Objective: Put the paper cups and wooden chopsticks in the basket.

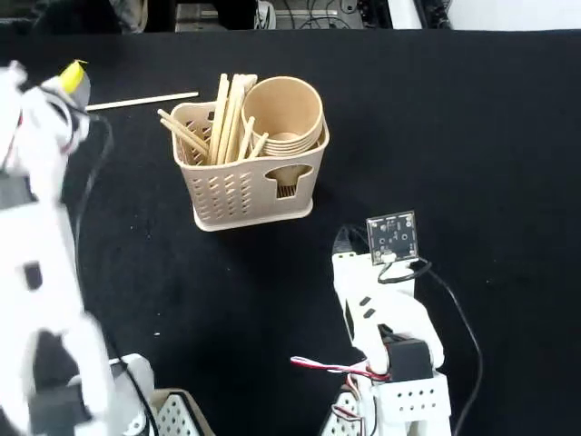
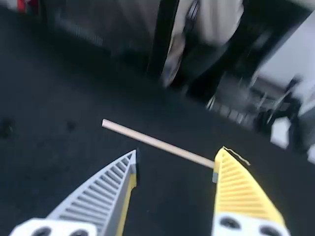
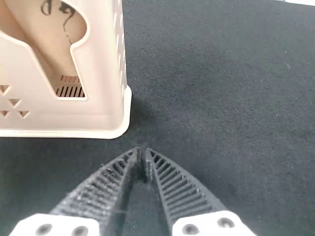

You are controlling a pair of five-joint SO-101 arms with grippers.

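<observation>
Fingers (image 2: 115, 179) of the left gripper (image 2: 178, 156) stand wide apart with nothing between them, a spread that looks meant to take the one loose wooden chopstick (image 2: 157, 142). That chopstick lies flat on the black table (image 1: 490, 136) just ahead of the fingertips and runs across the gap, one end right at the yellow finger (image 2: 236, 189). I judge it to be the last item left out, so this reads as the approach to the final pick.

Low over the table, the right gripper (image 3: 141, 152) has its fingers pressed together and holds nothing. It seems parked out of the way. Just ahead of its tips stands the beige plastic basket (image 3: 110, 73).

Beyond the far end of the loose chopstick from the left gripper, the basket (image 1: 238, 191) already holds a nested stack of paper cups (image 1: 283, 111) at one side and a bundle of chopsticks (image 1: 225, 118) leaning upright at the other, propped by the walls.

Through the basket's handle cutout, a dark scribble shows on a paper cup (image 3: 47, 29). I cannot read it, and no other label or writing is legible.
</observation>
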